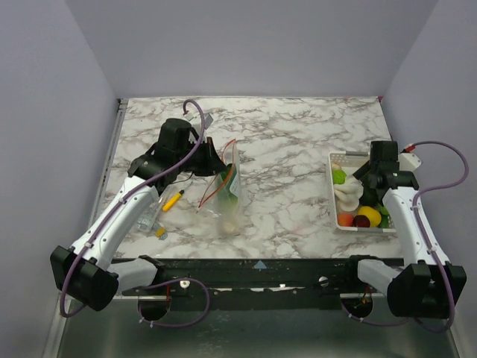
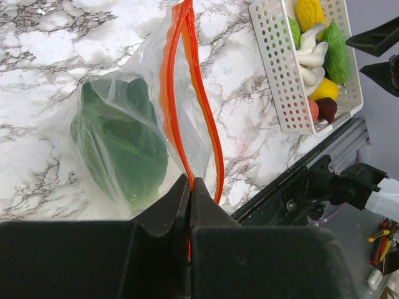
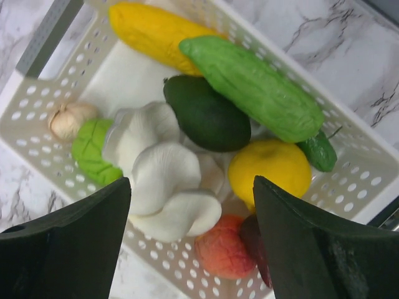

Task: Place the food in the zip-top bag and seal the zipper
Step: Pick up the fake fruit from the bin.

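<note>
The clear zip-top bag (image 1: pixel 228 195) lies left of the table's middle, with a leafy green vegetable (image 2: pixel 118 143) inside it. Its red-orange zipper (image 2: pixel 181 81) gapes open. My left gripper (image 2: pixel 190 185) is shut on one side of that strip at the bag's mouth. The rest of the food sits in the white slotted tray (image 1: pixel 333 195) on the right: white mushroom pieces (image 3: pixel 165 180), an orange-red peach (image 3: pixel 224 249), a yellow fruit (image 3: pixel 269 171), a dark avocado (image 3: pixel 206 115) and a long green piece (image 3: pixel 252 87). My right gripper (image 3: pixel 192 179) hangs open just above them, holding nothing.
A short yellow pen (image 1: pixel 173 200) and a small clear plastic item (image 1: pixel 149 216) lie left of the bag, beside my left arm. The tray also holds a yellow piece (image 3: pixel 156 31), a garlic bulb (image 3: pixel 68 118) and a light green leaf (image 3: pixel 90 152). A black rail (image 1: pixel 261 265) runs along the near edge.
</note>
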`<state>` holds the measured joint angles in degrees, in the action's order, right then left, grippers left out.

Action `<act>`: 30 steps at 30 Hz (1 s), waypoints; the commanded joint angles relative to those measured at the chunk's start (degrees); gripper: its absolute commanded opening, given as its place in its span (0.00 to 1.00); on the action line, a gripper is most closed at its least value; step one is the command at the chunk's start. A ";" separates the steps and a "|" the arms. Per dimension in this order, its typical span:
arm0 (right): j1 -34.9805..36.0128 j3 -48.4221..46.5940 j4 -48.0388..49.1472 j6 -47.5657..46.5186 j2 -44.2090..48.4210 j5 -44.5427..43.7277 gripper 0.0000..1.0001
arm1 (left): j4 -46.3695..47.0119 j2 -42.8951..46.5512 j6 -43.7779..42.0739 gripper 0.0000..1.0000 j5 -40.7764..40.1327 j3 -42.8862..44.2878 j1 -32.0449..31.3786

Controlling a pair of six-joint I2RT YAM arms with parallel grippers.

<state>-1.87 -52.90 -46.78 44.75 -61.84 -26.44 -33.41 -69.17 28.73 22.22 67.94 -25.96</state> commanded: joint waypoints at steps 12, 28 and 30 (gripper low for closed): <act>-11.58 1.72 7.46 -2.29 -9.77 6.40 0.72 | 2.21 1.61 -0.27 0.00 3.88 -1.95 -0.24; -13.07 6.54 15.98 -5.37 -17.66 13.75 0.78 | 2.25 0.70 -0.52 0.00 4.50 -1.88 -0.40; -13.58 7.63 18.08 -6.17 -18.15 14.20 0.80 | 2.22 0.61 -0.52 0.00 4.52 -1.88 -0.37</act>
<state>-14.68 -47.62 -31.99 39.90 -78.39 -13.58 -32.25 -68.27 28.69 25.21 66.13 -26.00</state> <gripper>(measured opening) 0.785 0.012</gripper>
